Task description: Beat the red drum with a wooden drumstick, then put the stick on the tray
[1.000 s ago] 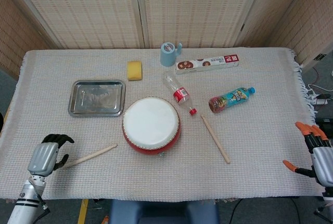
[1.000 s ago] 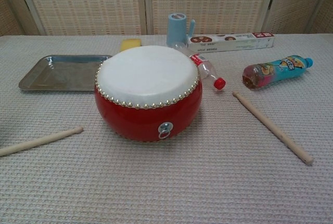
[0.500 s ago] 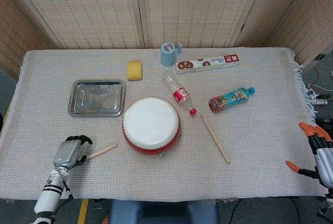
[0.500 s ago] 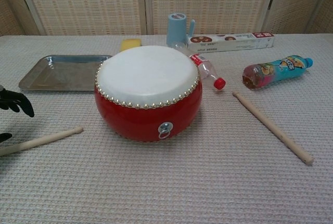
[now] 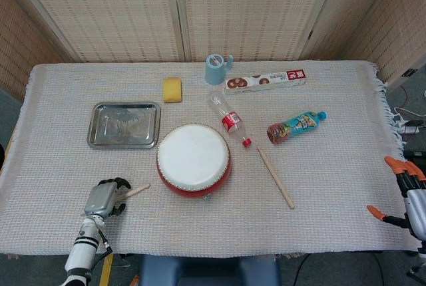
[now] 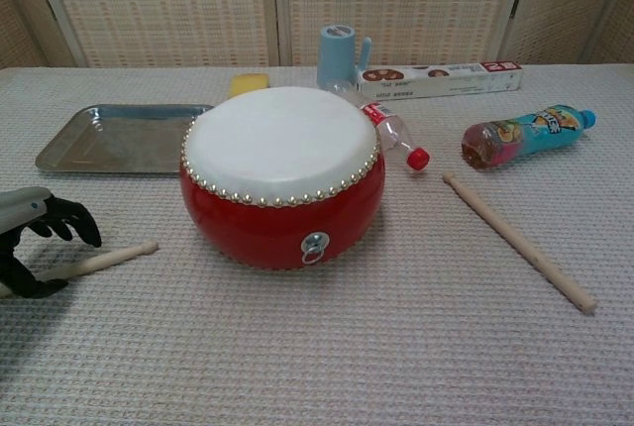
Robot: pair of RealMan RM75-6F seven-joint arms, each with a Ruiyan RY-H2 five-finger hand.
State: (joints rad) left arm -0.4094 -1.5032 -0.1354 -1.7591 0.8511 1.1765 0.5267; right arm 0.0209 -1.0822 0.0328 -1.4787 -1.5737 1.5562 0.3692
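A big table with a pale woven cloth (image 5: 333, 186) stands before straw-colored screens. The red drum (image 6: 282, 176) sits in the middle. The shiny tray (image 5: 124, 124) lies behind it to the left. A wooden drumstick (image 6: 94, 263) lies left of the drum, with the left hand (image 5: 106, 196) cupped over it, fingers apart. The right hand (image 5: 407, 193) is spread wide at the table's edge, holding nothing.

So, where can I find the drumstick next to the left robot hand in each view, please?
Head view: the left drumstick lies at lower left, its tip pointing toward the red drum, its other end under the left robot hand.
Chest view: it lies at the far left edge, below the tray.
Shared landmark: the red drum, just right of the stick's tip in both.
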